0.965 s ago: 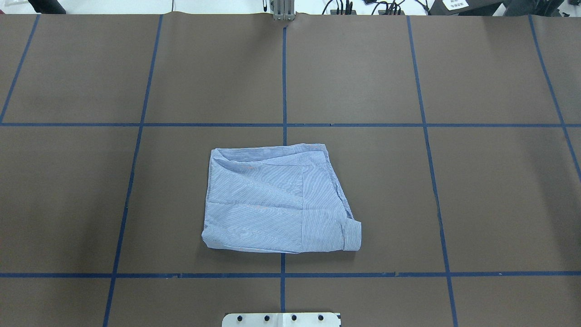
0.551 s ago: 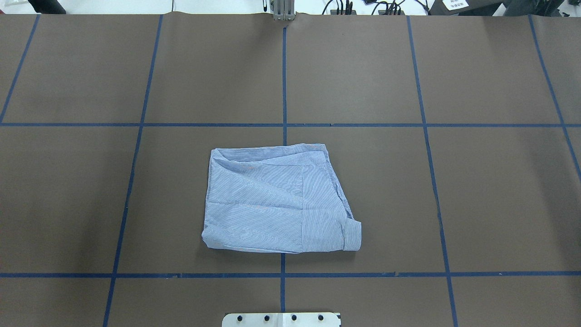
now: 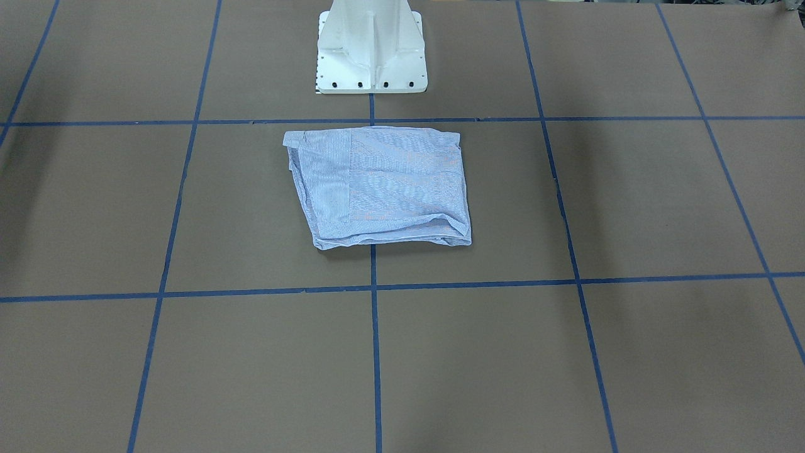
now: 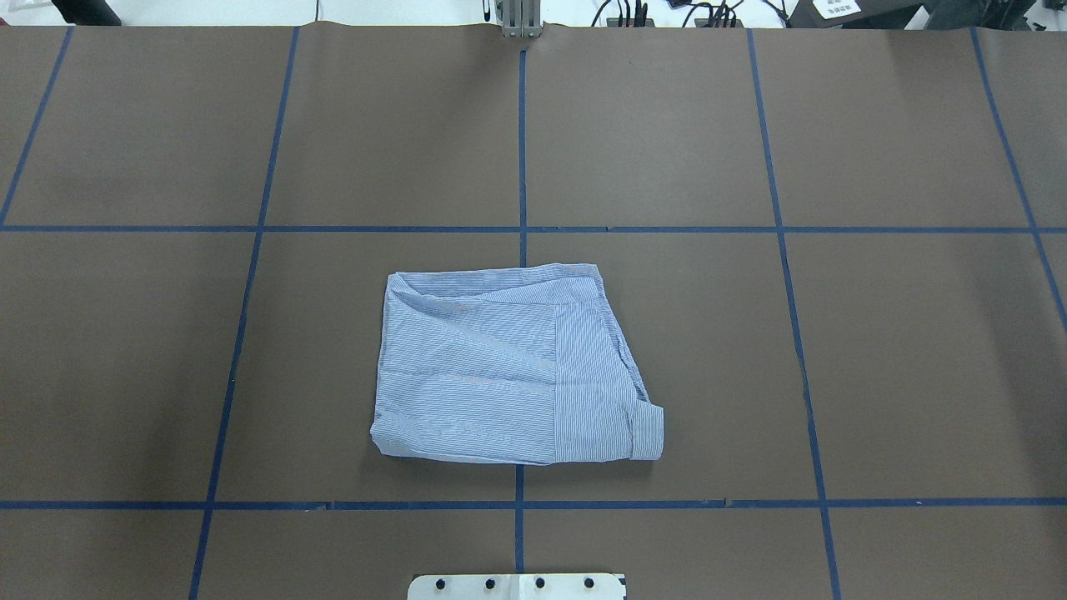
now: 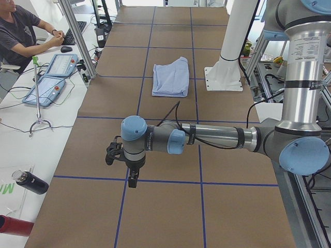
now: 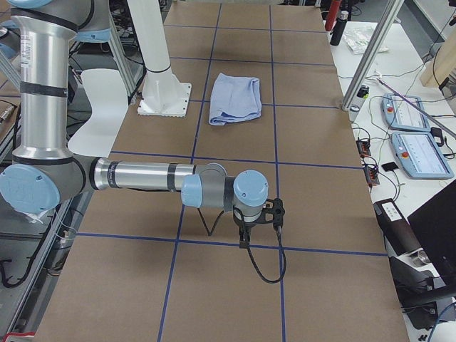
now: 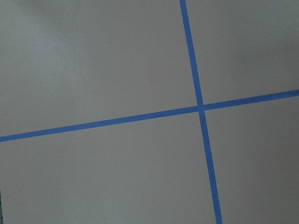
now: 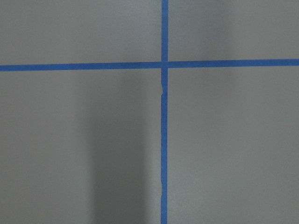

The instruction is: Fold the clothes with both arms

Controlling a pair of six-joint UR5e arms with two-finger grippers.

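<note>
- You have the shirt (image 4: 517, 367) lying flat near the middle of the table (image 4: 875, 350), folded into a rough rectangle. It straddles the centre blue tape line (image 4: 522, 150), just in front of the white pedestal base (image 3: 371, 56).
- It is light blue with fine white stripes. In the overhead view a band with upright stripes runs down its right part, ending in a turned cuff at the near right corner. The far edge shows loose, slanting folds.
- The left arm (image 5: 217, 137) reaches out low over the table end on the robot's left, well apart from the shirt. Its left gripper (image 5: 132, 178) points down above a tape line. You cannot tell how its jaws stand.
- The right arm (image 6: 142, 176) mirrors it at the other end. The right gripper (image 6: 244, 239) hangs over a tape crossing, and its jaws cannot be judged either.
- Both wrist cameras show you only brown surface and crossing blue tape.
- Beside the table, a person (image 5: 20, 31) sits at a desk with a teach pendant (image 5: 51, 77) and a dark bottle (image 5: 31, 182).
</note>
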